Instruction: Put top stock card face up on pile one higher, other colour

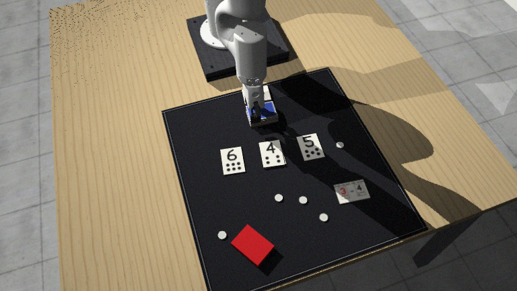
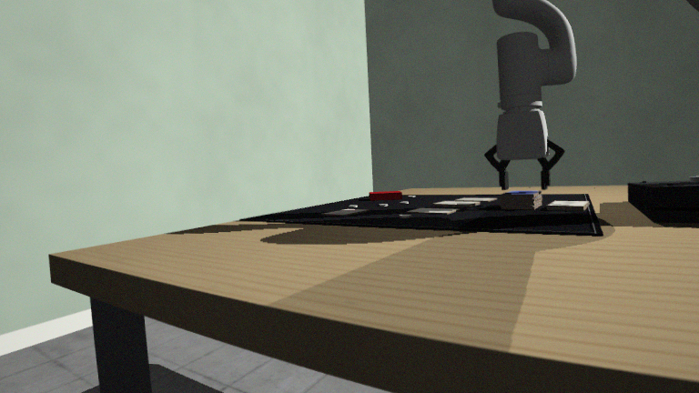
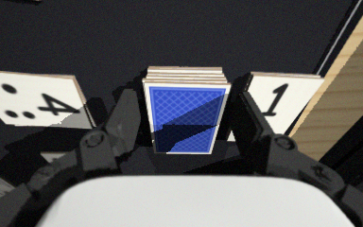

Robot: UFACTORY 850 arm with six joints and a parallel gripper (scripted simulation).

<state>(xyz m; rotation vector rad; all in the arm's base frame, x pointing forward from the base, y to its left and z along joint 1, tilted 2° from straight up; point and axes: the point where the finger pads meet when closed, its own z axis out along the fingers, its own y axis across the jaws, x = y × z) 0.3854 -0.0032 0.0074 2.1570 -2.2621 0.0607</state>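
The face-down stock point(image 1: 263, 114), a thick pile with a blue back, lies at the far side of the black card cloth point(image 1: 289, 180); it also shows in the wrist view point(image 3: 186, 115) and the side view point(image 2: 521, 198). My gripper point(image 2: 522, 181) hangs open and empty just above the stock, one finger over each side. It also shows in the top view point(image 1: 256, 112). Three face-up piles lie in a row: a black 6 point(image 1: 232, 160), a black 4 point(image 1: 272, 153) and a black 5 point(image 1: 310, 146). The waste, a face-up 1 point(image 3: 279, 101), lies beside the stock.
A red block point(image 1: 252, 244) lies at the cloth's near left. Several small white discs, such as one point(image 1: 279, 197), are scattered on the cloth. A small rule card marked 3 and 4 point(image 1: 351, 191) lies at the right. The arm's dark base plate point(image 1: 236, 49) stands behind the cloth.
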